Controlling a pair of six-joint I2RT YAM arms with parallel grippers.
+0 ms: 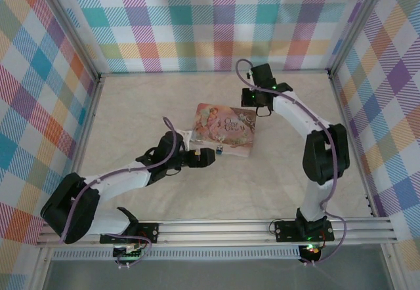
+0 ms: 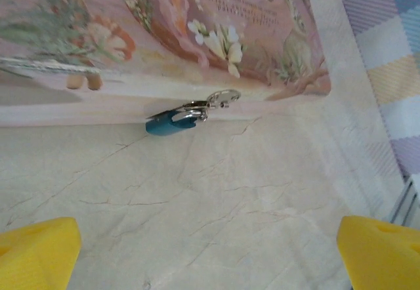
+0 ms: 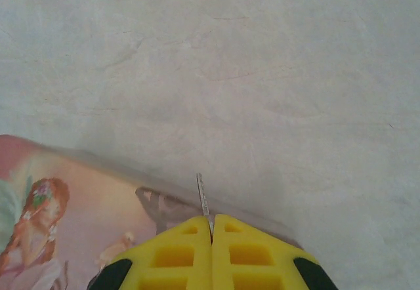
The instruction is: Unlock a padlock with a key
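The small blue padlock [image 2: 169, 123] hangs by its silvery shackle [image 2: 197, 111] from the hasp on the near side wall of the pink floral tin [image 2: 164, 34], resting against the table. From above the padlock [image 1: 218, 150] sits at the tin's [image 1: 223, 127] near edge. My left gripper [image 1: 205, 159] is just left of it, low over the table. Its yellow fingertips [image 2: 36, 250] are wide apart and the left gripper [image 2: 210, 257] is open with nothing between them. My right gripper [image 3: 211, 223] is shut on the key [image 3: 203, 201]. Its thin blade sticks out forward over the tin's far right corner [image 1: 257, 111].
A cream, wrinkled cover lies over the table [image 1: 164, 198]. Plaid walls [image 1: 39, 106] close in the left, back and right sides. An aluminium rail [image 1: 216, 232] runs along the near edge. Open table lies left of the tin and behind it.
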